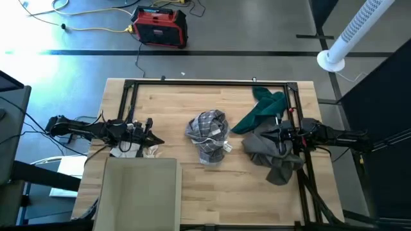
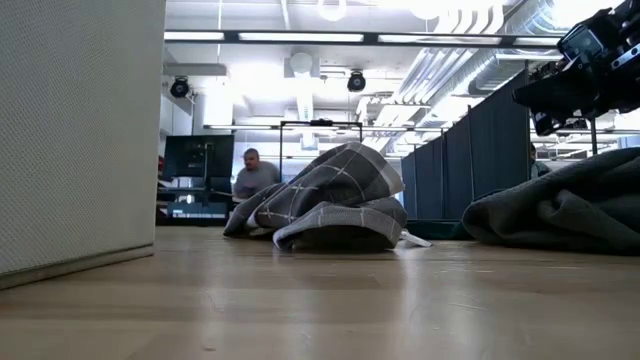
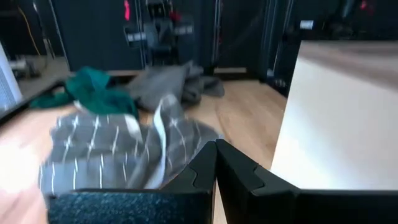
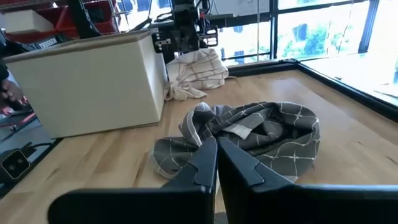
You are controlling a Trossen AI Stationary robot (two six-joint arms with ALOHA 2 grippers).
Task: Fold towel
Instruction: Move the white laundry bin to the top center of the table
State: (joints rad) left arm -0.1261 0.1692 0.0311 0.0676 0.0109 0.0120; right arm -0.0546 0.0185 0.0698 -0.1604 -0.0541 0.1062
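Observation:
A crumpled grey towel with a white grid pattern [image 1: 209,135] lies in a heap in the middle of the wooden table, also seen in the low view [image 2: 325,200] and both wrist views [image 3: 118,152] [image 4: 249,134]. My left gripper [image 1: 156,140] hovers shut above the table's left side, pointing level toward the towel. My right gripper [image 1: 262,134] hovers shut at the right side, above a plain grey cloth. In each wrist view the two dark fingers meet [image 3: 216,163] [image 4: 217,157], with nothing between them.
A plain grey cloth [image 1: 275,157] and a green cloth [image 1: 263,109] lie at the right. A white-and-checked cloth [image 1: 131,151] lies under the left arm. A beige box [image 1: 138,192] stands at the near left. A person [image 2: 255,178] sits in the room behind.

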